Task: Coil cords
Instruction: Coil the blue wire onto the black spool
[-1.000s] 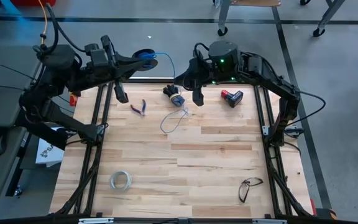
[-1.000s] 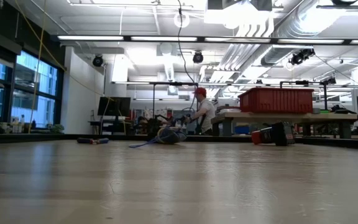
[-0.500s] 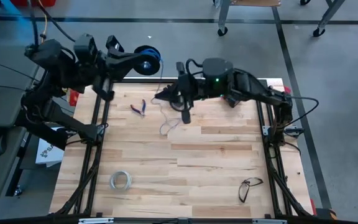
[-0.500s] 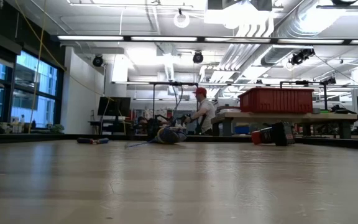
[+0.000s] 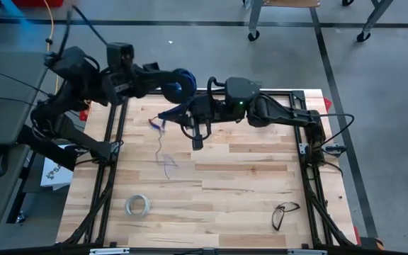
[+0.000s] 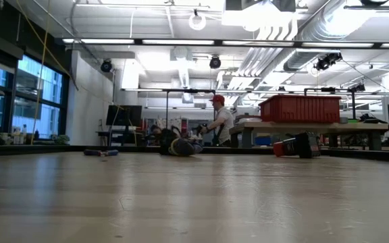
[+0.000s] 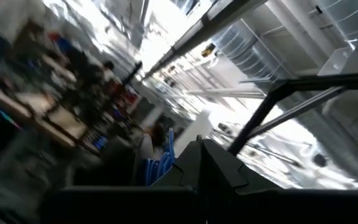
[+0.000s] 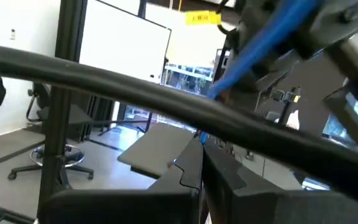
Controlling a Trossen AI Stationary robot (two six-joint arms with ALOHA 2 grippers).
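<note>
The dark round spool [image 5: 183,83], wound with blue wire, hangs above the table's far edge, and my left gripper [image 5: 170,86] is shut on it. The thin bluish wire [image 5: 160,145] drops from my right gripper [image 5: 170,113], which is shut on it just below the spool. The wire's loose lower end [image 5: 169,167] lies on the wood. In the left wrist view the blue windings [image 7: 158,167] show beside my shut fingers. My left gripper holds the spool beside its blue windings [image 7: 164,163], coming about level from the table's left. The fingers hide the place of contact. The spool is lifted clear of the table. My right gripper pinches the thin wire [image 8: 199,134] between its two fingertips, coming about level from the table's right. Below the fingers the wire hangs slack, its lower end on the table.
Small pliers [image 5: 159,122] lie below my right gripper near the far left. A whitish tape ring [image 5: 137,205] lies near left and glasses [image 5: 284,213] near right. A dark bundle [image 6: 175,146] and a red-black block [image 6: 294,146] sit at the far edge. People stand beyond the table.
My right gripper has swung toward the table's left edge and tipped up from a slant to about level. The wire's loop has been dragged left along the table and now partly hangs. My left gripper has rolled and carried the spool a little toward the right.
</note>
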